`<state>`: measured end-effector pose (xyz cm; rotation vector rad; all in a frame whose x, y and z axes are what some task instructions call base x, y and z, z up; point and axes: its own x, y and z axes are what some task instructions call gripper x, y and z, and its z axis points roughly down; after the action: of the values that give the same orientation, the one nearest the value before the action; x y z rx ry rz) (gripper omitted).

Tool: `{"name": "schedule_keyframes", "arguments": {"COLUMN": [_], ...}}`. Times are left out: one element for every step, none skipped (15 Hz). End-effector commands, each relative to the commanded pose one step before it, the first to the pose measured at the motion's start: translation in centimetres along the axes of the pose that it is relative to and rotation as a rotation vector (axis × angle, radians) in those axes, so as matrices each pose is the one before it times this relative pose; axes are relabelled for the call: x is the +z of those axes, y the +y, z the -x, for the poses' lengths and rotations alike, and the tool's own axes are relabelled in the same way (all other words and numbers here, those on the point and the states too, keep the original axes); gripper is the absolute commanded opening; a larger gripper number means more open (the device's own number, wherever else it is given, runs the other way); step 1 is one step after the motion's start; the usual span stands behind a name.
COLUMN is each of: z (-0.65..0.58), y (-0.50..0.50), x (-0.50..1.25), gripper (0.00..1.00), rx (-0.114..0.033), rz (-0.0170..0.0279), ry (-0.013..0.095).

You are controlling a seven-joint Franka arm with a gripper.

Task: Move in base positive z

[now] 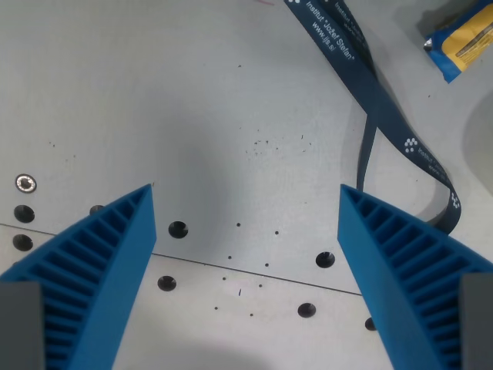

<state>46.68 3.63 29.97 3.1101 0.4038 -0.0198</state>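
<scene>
1. Nearest us, we see the gripper with its two blue ribbed fingers spread wide apart, nothing between them.
2. Below them lies the grey table, dotted with bolt holes.
3. Farther off, a dark blue lanyard printed with white lettering loops at the wrist view's right.
4. A yellow-and-blue packet sits at the top right corner.

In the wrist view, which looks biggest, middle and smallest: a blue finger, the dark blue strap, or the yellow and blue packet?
1. Blue fingers, though they are nearest the camera, so that inflates them.
2. Dark blue strap.
3. Yellow and blue packet, partly cut off by the edge.
</scene>
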Motion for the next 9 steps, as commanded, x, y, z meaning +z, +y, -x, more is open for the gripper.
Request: {"name": "schedule_keyframes", "arguments": {"z": [0.005, 0.013, 0.012, 0.009, 0.006, 0.004, 0.003, 0.001, 0.0], "y": [0.006, 0.004, 0.004, 0.004, 0.005, 0.006, 0.006, 0.006, 0.007], "x": [-0.659, -0.5, -0.5, -0.5, -0.5, -0.5, -0.5, -0.5, -0.5], "gripper": [1.0, 1.0, 1.0, 1.0, 1.0, 1.0, 1.0, 1.0, 1.0], "rx": [-0.0007, 0.0, 0.0, 0.0, 0.0, 0.0, 0.0, 0.0, 0.0], "rz": [0.00078, 0.0, 0.0, 0.0, 0.0, 0.0, 0.0, 0.0, 0.0], "ry": [0.004, 0.0, 0.0, 0.0, 0.0, 0.0, 0.0, 0.0, 0.0]}}
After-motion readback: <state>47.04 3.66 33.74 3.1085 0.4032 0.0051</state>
